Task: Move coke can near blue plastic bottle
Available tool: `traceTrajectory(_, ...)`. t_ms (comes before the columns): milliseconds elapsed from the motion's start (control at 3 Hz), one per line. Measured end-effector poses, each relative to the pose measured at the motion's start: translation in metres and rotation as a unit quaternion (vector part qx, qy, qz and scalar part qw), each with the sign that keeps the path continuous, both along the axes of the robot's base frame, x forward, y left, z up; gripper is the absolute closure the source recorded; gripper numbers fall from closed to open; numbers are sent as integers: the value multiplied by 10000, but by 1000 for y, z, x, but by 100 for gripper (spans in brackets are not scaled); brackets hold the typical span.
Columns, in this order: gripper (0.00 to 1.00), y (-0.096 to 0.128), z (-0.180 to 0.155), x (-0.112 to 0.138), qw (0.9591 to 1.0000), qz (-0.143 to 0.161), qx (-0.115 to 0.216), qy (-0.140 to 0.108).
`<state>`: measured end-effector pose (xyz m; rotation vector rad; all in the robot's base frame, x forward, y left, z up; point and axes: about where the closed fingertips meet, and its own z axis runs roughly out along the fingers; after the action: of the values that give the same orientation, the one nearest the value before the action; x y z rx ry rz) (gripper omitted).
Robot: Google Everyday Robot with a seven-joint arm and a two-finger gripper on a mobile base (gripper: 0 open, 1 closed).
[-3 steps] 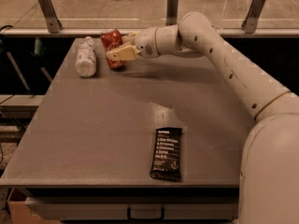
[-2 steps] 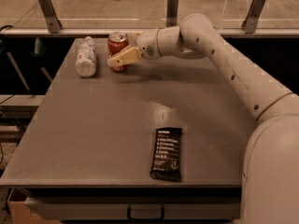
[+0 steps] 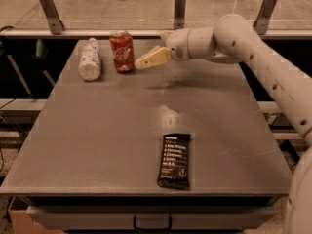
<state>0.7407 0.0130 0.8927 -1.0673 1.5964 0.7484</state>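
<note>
The red coke can [image 3: 122, 51] stands upright at the back left of the grey table [image 3: 112, 145]. The whitish plastic bottle [image 3: 90, 60] lies on its side just left of the can, with a small gap between them. My gripper [image 3: 150, 51] hovers just right of the can, a little above the table. It is open and empty, and one beige finger [image 3: 152, 58] points toward the can without touching it.
A flat black snack-bar wrapper [image 3: 174, 160] lies near the table's front edge, right of centre. A rail with metal posts [image 3: 180, 8] runs behind the table. My arm [image 3: 263, 57] reaches in from the right over the back of the table.
The can went from tilted against my open gripper to standing upright on the table. The gripper drew back to the right.
</note>
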Motion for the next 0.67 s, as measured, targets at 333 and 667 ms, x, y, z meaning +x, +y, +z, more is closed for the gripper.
traceTrajectory(333,0,-80,13,2,9970,-757,-109,-98)
traceTrajectory(667,0,-174,37,-4,9856,-1643,-281,-289)
